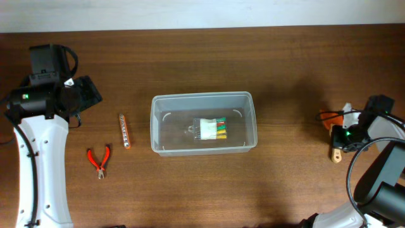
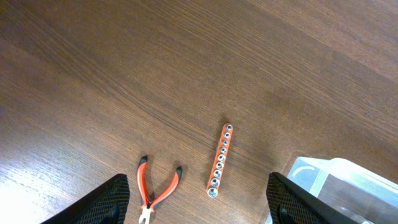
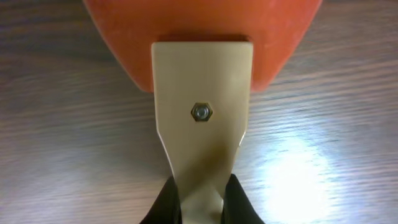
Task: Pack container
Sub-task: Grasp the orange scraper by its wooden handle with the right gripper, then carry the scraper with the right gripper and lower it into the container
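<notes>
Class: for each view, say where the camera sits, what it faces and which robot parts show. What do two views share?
Overhead: above the table, looking down at the container; left arm and right arm show.
Left wrist: on the left arm, facing the table; left gripper open.
Right wrist: close to the table; right gripper clamps a tan-handled tool.
Shared: overhead and left wrist show the pliers.

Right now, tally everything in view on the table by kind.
Clear container: 1
Red pliers: 1
Orange socket strip: 1
Colourful pack inside the container: 1
Orange-and-tan tool, held by right fingers: 1
Total: 5
</notes>
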Tool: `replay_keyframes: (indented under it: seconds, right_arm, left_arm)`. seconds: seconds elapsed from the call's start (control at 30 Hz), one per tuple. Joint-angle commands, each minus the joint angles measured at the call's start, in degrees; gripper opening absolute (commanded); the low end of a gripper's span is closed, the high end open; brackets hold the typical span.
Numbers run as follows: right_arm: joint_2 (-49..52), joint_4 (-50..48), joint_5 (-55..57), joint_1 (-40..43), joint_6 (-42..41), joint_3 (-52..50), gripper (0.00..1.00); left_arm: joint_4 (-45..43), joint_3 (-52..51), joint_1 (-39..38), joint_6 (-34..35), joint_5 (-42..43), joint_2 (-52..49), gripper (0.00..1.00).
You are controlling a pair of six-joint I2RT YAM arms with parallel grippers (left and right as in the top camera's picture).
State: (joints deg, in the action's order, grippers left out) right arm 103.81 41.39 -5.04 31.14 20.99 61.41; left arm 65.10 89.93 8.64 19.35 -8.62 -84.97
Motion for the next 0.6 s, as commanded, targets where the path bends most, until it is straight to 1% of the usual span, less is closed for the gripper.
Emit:
replay_keyframes:
  seconds: [0.0,0.17,0.27,0.37,0.57]
  right_arm:
    - [-1.0,3.4,-2.1,-3.4,0.1,6.1,0.04]
    - [-4.2,10.0,-2.1,-8.0,1.9,13.2,0.04]
    - [-6.5,14.7,-2.1,-12.4,4.5,18.5,0.04]
    - [-8.7,20.8,-2.3,-19.6,9.0,25.1,0.04]
    - [-10.3,28.5,-2.2,-35.1,14.6,35.1,0.04]
  left_arm:
    - [0.2,0.9,0.0,0.5,-0.7,0.5,0.73]
    - [0.3,0.9,0.0,0.5,-0.7,0.5,0.73]
    - [0.3,0.9,0.0,0.5,-0.7,0.5,0.73]
    - [0.5,0.9,0.0,0.5,-0.7,0.5,0.73]
    - [0.6,0.9,0.0,0.5,-0.7,0.5,0.73]
